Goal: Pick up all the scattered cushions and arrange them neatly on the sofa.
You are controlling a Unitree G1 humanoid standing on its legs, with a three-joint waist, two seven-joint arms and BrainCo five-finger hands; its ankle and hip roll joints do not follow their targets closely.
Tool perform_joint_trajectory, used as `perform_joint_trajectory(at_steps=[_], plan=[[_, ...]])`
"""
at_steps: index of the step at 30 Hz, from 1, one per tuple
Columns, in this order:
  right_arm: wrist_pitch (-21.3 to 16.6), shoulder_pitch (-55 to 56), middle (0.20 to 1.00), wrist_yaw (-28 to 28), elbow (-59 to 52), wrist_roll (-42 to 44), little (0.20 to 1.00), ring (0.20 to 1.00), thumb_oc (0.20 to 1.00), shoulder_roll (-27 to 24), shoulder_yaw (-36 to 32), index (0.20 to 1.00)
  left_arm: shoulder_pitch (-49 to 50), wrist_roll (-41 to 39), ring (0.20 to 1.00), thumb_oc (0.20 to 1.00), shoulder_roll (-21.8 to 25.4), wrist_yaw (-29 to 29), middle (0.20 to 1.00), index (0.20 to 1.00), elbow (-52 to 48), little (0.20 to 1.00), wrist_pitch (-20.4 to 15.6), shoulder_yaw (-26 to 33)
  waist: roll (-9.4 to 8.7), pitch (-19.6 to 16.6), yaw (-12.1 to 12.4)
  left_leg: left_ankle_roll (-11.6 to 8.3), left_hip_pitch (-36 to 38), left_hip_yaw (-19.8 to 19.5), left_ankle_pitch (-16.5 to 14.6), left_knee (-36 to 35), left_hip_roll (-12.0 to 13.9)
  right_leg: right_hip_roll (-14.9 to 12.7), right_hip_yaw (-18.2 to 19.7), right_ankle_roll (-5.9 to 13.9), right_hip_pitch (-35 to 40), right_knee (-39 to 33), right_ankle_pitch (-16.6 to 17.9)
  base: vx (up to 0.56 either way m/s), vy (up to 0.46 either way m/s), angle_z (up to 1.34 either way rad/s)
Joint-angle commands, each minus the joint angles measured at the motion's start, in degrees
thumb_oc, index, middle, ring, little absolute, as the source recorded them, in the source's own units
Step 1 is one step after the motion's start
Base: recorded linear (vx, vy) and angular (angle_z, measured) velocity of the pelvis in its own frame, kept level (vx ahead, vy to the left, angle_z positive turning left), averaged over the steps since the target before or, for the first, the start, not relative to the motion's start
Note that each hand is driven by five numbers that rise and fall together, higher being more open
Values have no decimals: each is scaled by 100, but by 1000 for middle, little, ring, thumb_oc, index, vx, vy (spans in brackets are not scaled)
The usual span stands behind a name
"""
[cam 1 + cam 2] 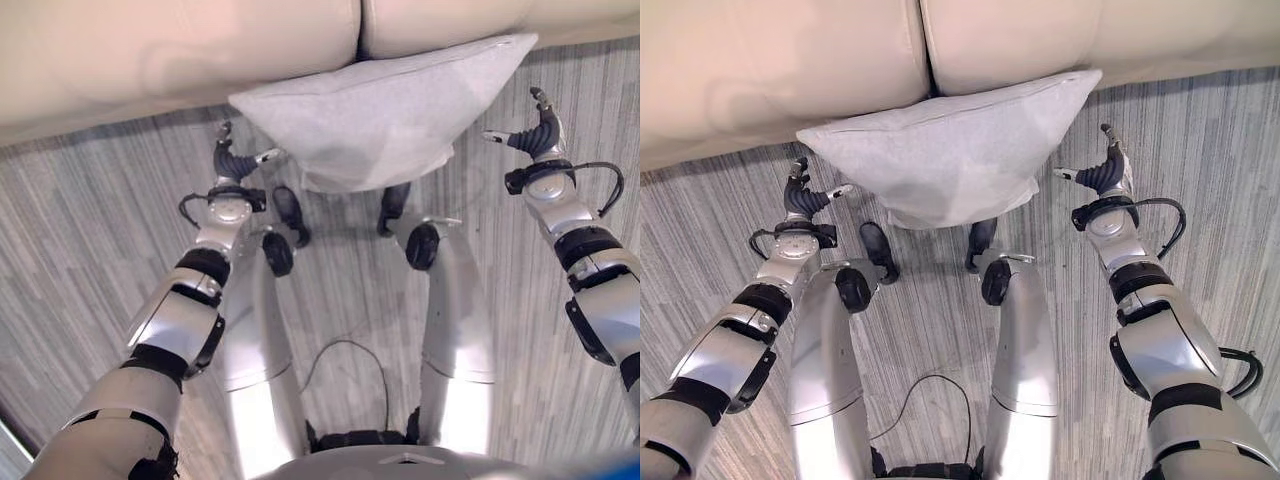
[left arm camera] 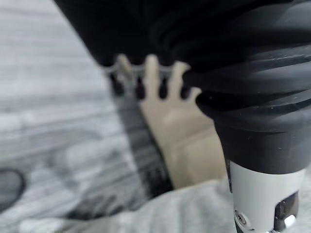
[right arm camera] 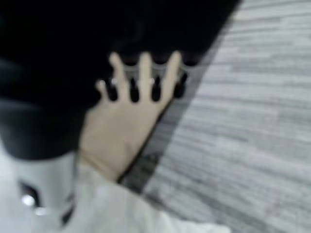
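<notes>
Leaning against the cream sofa (image 1: 150, 60), a pale grey cushion (image 1: 950, 160) rests on the striped carpet (image 1: 90, 220) between our hands. Our left hand (image 1: 232, 160) and right hand (image 1: 1106, 172) flank it, fingers spread, holding nothing. Wrist views add blurred fingers (image 3: 146, 73) before sofa.

Pale grey square cloth cushion (image 1: 950, 160): matt, fine woven texture. Cream sofa (image 1: 780, 70): smooth, leather-like, slight sheen. Grey streaked floor (image 1: 1200, 140): matt, wood-grain-like plank pattern
</notes>
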Motion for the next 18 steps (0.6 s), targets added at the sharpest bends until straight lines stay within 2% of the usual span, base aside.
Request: perform_joint_trajectory(at_steps=[1,7,11,18], plan=[[-165,474,1000,-162,31,108,1000,1000,1000,-63,41,1000,468,-246,1000,1000,-96,59,1000,1000,20,1000,-238,180,72,-641,-41,-71,-225,-573,263,-466,-4,73,495,669,216,-239,-299,40,1,0],[-346,213,1000,67,-281,533,1000,1000,1000,-163,108,1000,339,-429,1000,1000,-27,-147,1000,1000,-390,1000,-308,12,93,-643,-11,-58,-625,-644,286,-279,7,13,544,711,-211,-86,-222,0,0,0],[-392,50,1000,116,-462,623,1000,1000,1000,-208,221,1000,219,-420,1000,1000,10,-178,1000,1000,-536,1000,-314,-120,128,-516,11,-25,-686,-772,278,-75,16,7,531,720,-230,96,-227,0,0,0],[-325,-815,1000,124,-495,636,1000,1000,1000,53,807,1000,-492,-561,1000,1000,-170,-144,1000,1000,-547,1000,-330,-461,183,-216,78,-13,-691,-899,272,123,57,-12,561,726,-232,307,-216,-1,-2,0]])
